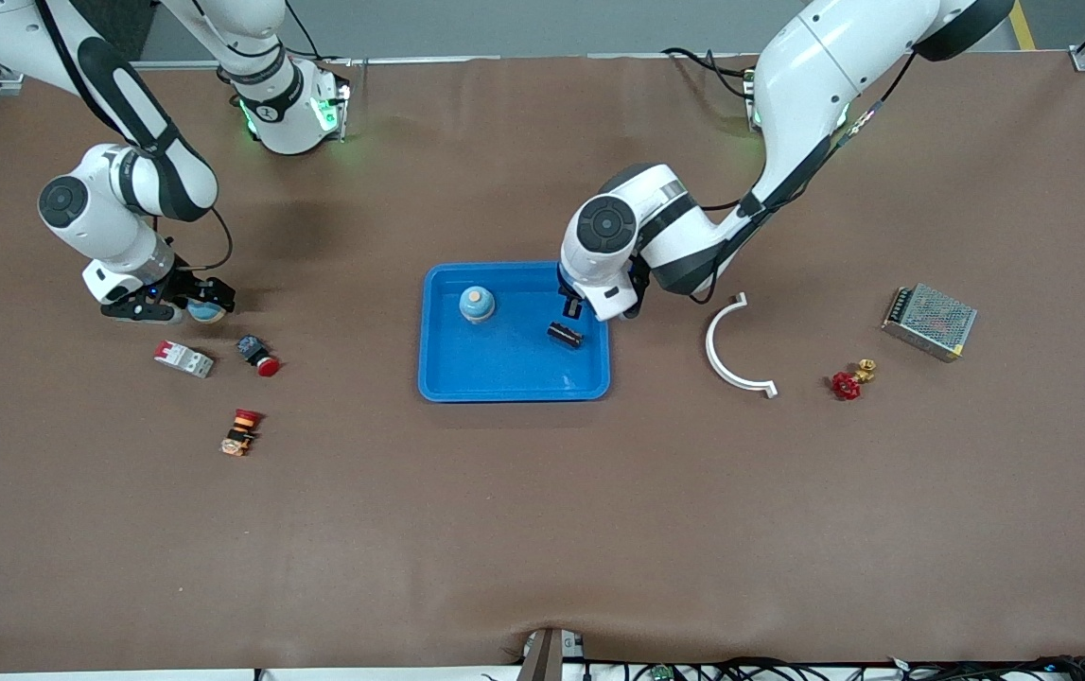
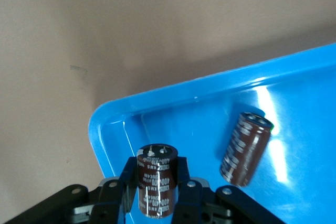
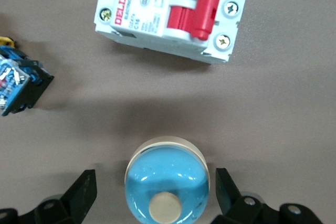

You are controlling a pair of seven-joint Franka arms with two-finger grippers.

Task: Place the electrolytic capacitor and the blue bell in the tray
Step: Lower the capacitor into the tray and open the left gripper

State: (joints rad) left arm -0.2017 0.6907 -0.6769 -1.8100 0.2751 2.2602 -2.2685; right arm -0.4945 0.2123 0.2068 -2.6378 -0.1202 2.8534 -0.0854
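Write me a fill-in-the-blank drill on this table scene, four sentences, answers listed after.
1. The left gripper is shut on a brown ____ above the blue tray.
2. A second capacitor lies on its ____ in the tray.
3. The right gripper is open with its fingers on either side of a blue ____ standing on the table.
4. In the right wrist view, the white circuit breaker has a ____ switch.

Answers: capacitor; side; bell; red
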